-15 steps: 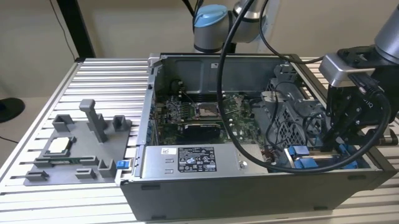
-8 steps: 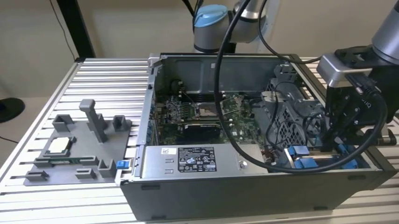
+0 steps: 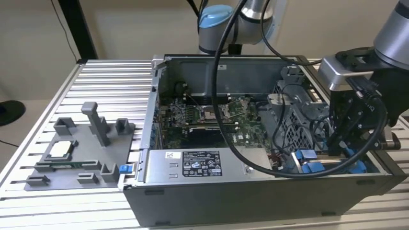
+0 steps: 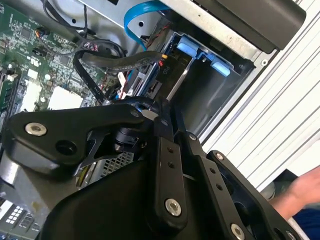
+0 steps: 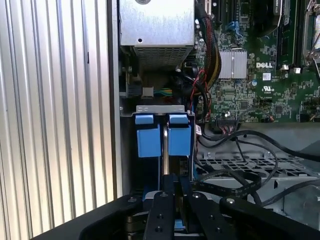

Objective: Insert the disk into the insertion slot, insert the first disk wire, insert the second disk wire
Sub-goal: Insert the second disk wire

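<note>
The disk [image 5: 150, 139] shows as two bright blue carrier tabs with a thin silver edge between them, standing in the grey sheet-metal insertion slot [image 5: 160, 108] at the case's front corner. In the second wrist view another pair of blue tabs [image 4: 192, 50] sits at the other end of the slot [image 4: 215, 100]. My gripper [image 5: 175, 184] hangs just over the disk's near end, its black fingers [image 4: 166, 165] drawn together; the tips [image 4: 162, 107] hide whatever lies between them. A flat black wire [image 4: 115, 61] and a blue wire [image 4: 142, 12] run loose beside the slot. In the exterior view the gripper [image 3: 342, 148] reaches down into the case's right front corner.
The open computer case [image 3: 255, 196] lies on a slatted aluminium table [image 3: 108, 81]. A grey power supply box [image 3: 198, 165], the motherboard [image 3: 204, 115] and a perforated cage [image 5: 240, 162] with black cables crowd the inside. A grey fixture [image 3: 76, 153] sits on the exterior view's left. A person's hand [image 4: 305, 190] is nearby.
</note>
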